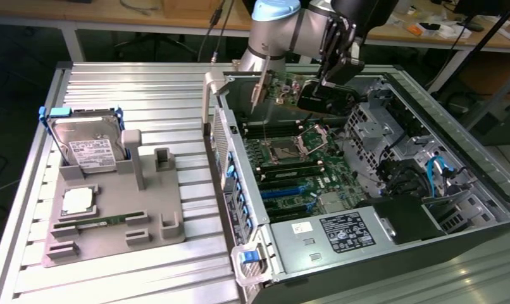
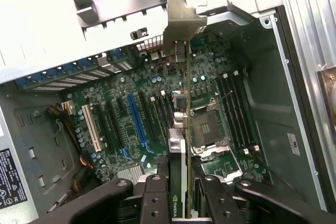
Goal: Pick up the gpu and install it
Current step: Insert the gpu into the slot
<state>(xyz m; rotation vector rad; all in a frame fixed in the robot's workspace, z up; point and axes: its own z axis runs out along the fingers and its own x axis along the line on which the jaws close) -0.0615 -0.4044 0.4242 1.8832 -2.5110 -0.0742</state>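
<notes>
- Sitting nearest in the exterior view, the silver-grey power supply (image 1: 348,231) with its printed label fills the near end of the open computer case (image 1: 491,209), a box of grey sheet metal.
- On the exterior view's left, a grey moulded tray (image 1: 154,221) lies on the ribbed aluminium table (image 1: 111,278). It cradles a narrow green memory stick (image 1: 99,221), a square silver processor (image 1: 76,201) and, farther back, a silver hard drive (image 1: 86,149) in a blue frame.
- Mid-case, the green motherboard (image 1: 293,171) lies flat, crowded with long plastic slots and a square metal processor socket (image 1: 285,149).
- At the far end, the gripper (image 1: 323,95) is closed partway, clamping the gpu (image 1: 282,88). The card appears to hang above the far part of the motherboard, not seated in any slot.
- In the wrist view the gpu (image 2: 185,106) is seen edge-on between the black fingers (image 2: 155,198), its bent silver bracket at the end farthest from the gripper (image 2: 185,188).
- The card is likely light and stiff, yet fragile: a thin board studded with small parts.
- A hold on the flat faces near one end, as here, looks sound, so long as it stays clear of the contact edge. The smooth faces could slip under sideways load.
</notes>
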